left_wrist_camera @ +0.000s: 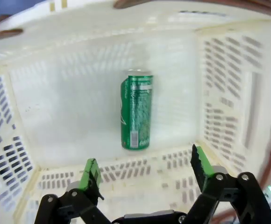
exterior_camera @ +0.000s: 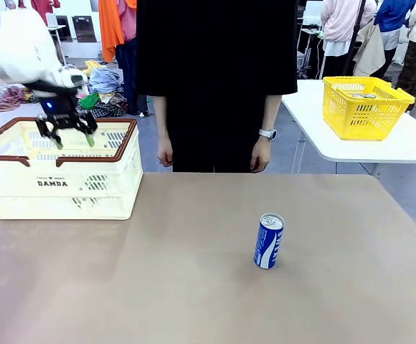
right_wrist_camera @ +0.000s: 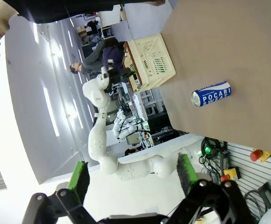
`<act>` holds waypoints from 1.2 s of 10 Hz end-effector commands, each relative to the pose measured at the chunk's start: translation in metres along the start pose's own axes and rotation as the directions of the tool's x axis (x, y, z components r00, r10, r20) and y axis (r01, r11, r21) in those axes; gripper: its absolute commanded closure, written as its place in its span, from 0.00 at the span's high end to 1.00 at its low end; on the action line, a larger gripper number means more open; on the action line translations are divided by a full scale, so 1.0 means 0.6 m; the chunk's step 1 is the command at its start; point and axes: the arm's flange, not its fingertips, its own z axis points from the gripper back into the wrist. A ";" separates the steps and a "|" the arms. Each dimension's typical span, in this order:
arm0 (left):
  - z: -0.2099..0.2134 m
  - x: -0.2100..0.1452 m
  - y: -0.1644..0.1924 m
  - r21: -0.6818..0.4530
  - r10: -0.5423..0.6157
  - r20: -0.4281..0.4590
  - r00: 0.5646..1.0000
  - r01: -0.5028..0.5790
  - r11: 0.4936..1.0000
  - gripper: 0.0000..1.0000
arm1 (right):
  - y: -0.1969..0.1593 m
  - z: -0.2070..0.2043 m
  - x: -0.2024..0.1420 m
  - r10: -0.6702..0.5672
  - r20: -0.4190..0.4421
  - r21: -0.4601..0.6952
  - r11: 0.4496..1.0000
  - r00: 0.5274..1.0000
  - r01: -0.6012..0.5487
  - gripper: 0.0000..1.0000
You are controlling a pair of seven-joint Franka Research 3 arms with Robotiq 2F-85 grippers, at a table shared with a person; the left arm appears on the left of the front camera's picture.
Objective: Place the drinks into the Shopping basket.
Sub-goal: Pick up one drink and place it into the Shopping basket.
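The Shopping basket (exterior_camera: pixel 57 188) sat on the bench (exterior_camera: pixel 158 287) at its far corner on the robot's left. The left claw (exterior_camera: pixel 75 142) hung just above the basket's brown rim, over its inside, with its green-padded fingers (left_wrist_camera: pixel 91 169) spread wide and nothing between them. Seen from the left wrist, the green can (left_wrist_camera: pixel 136 112) lay on its side on the basket's floor, about midway between the slotted walls (left_wrist_camera: pixel 224 84), apart from the left claw (left_wrist_camera: pixel 145 163) above it.

The blue can (exterior_camera: pixel 269 241) stood upright on the bench, well apart from the basket, to the robot's right of it and nearer the robot's edge. The right claw (right_wrist_camera: pixel 131 167) was held wide and empty, far back from the blue can (right_wrist_camera: pixel 212 94).

A person (exterior_camera: pixel 215 79) stood behind the bench, just beyond the basket's right end, both hands hanging down. Farther right of the basket, a yellow basket (exterior_camera: pixel 362 107) rested on a separate white table (exterior_camera: pixel 402 147).
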 end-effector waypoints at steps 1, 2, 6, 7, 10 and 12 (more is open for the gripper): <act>0.112 -0.025 0.038 -0.228 -0.093 -0.032 0.995 0.084 0.970 1.00 | 0.008 0.002 -0.001 -0.009 -0.003 0.014 1.000 1.000 0.009 1.00; 0.173 -0.054 0.058 -0.406 -0.090 -0.023 0.996 0.073 0.911 1.00 | 0.008 0.002 -0.001 -0.009 -0.003 0.014 1.000 1.000 0.009 1.00; 0.225 -0.237 0.223 -0.846 -0.175 -0.009 0.984 0.086 0.526 1.00 | 0.008 0.002 -0.001 -0.009 -0.003 0.014 1.000 1.000 0.009 1.00; 0.212 -0.272 0.277 -0.877 -0.191 -0.023 0.981 0.072 0.476 1.00 | 0.008 0.002 -0.001 -0.009 -0.003 0.014 1.000 1.000 0.009 1.00; 0.098 -0.388 0.409 -0.919 -0.128 0.005 0.992 0.055 0.390 1.00 | 0.008 0.002 -0.001 -0.009 -0.003 0.014 1.000 1.000 0.009 1.00; 0.010 -0.442 0.481 -0.928 -0.112 0.126 0.986 0.157 0.337 1.00 | 0.008 0.002 -0.001 -0.009 -0.003 0.014 1.000 1.000 0.009 1.00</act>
